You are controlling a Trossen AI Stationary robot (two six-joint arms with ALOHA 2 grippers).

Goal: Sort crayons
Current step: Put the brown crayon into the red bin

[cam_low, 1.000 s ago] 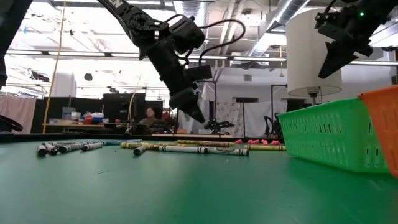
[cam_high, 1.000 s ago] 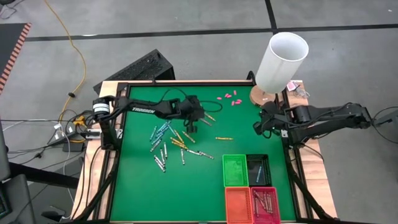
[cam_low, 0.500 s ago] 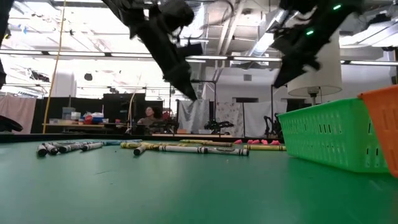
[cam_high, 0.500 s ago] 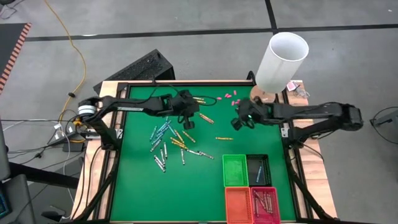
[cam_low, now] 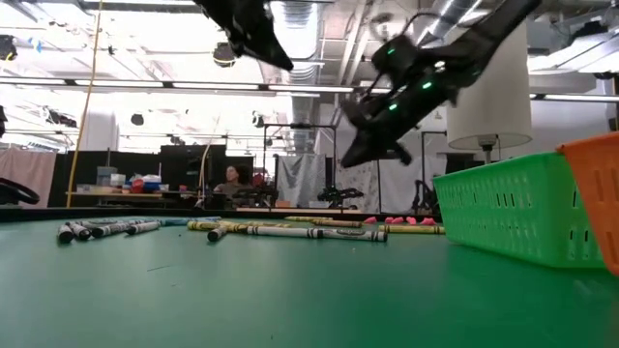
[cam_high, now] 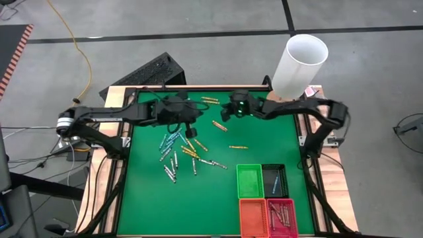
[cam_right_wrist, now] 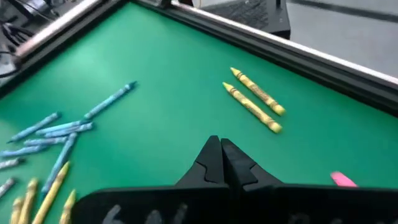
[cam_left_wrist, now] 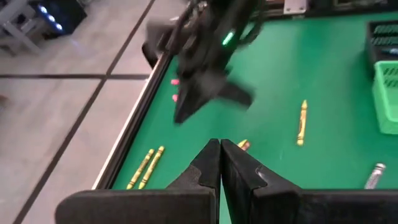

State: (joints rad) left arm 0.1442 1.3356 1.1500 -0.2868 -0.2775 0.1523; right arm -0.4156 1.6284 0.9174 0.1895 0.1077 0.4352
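A green worktop with a dark frame sits on a grey concrete floor, seen from straight above. Scattered crayons lie in a loose cluster on the worktop toward nine o'clock, light blue ones at the cluster's upper left, yellow-orange and grey-white ones below and to the right. A pair of yellow crayons lies side by side near the twelve o'clock edge, and a single yellow crayon lies alone near the centre. Small pink pieces rest near the one o'clock edge. At five o'clock stand four small baskets: a green basket, a black basket beside it holding a light blue crayon, an orange basket, and a red basket holding several crayons. A tall white cylinder stands on a wooden disc just inside the two o'clock corner. The left claw hangs above the worktop at about eleven o'clock, over the upper end of the cluster, its fingers pressed together on nothing. The right claw reaches in from three o'clock to hang near twelve o'clock, close to the yellow pair, its fingers likewise clenched and empty. In the level view a person sits far back in the room.
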